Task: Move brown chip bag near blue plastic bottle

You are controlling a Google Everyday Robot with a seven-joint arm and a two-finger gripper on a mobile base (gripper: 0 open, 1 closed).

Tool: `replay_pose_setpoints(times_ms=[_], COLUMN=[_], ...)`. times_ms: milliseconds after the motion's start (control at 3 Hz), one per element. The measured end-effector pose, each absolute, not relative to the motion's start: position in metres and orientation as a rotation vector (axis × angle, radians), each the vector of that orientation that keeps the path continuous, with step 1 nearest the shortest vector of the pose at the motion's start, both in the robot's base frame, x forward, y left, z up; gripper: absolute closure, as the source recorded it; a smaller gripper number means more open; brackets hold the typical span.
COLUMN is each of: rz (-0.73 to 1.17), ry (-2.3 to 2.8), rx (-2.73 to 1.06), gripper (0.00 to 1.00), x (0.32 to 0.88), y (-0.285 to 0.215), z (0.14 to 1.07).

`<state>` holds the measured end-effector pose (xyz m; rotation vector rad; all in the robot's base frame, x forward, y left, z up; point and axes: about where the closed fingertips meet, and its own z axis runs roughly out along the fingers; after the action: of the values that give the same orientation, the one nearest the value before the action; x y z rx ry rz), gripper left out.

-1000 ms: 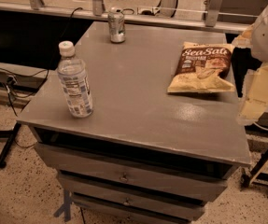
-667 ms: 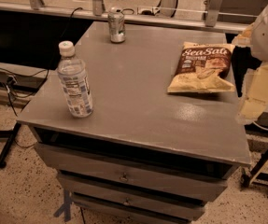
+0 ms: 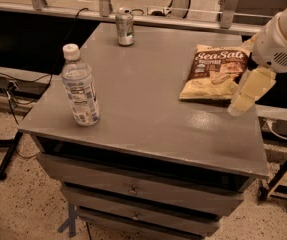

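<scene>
The brown chip bag [image 3: 214, 73] lies flat on the right side of the grey cabinet top [image 3: 148, 104], its "Sea Salt" panel facing up. The blue plastic bottle [image 3: 80, 86], clear with a white cap, stands upright near the front left corner, far from the bag. My gripper [image 3: 246, 90] hangs pale yellow from the white arm [image 3: 282, 39] at the right edge. It sits just right of the bag's lower right corner, above the table's right side, and holds nothing that I can see.
A small silver-green can [image 3: 125, 28] stands at the back edge of the top. Drawers [image 3: 133, 189] run below the front edge. Metal rails and cables run behind the cabinet, and a stand's legs [image 3: 278, 184] are on the floor at right.
My arm and gripper have moved left, closer to the chip bag's right edge. The bag, bottle and can have not moved.
</scene>
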<state>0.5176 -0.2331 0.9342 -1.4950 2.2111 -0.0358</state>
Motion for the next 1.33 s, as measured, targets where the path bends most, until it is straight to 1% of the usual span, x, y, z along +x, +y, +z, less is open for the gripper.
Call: replay_pose_setpoints(times_ms=[667,1000,1333], rz=[-0.004,-0.008,-0.008], ry=[2.220,2.208,2.202], rx=[-1.224,-1.146,-1.102], gripper=[0.00,0.15,0.39], x=[0.599,0.622,0.634], y=[-0.252,-0.261,-0.267], z=[0.891,0.875,0.862])
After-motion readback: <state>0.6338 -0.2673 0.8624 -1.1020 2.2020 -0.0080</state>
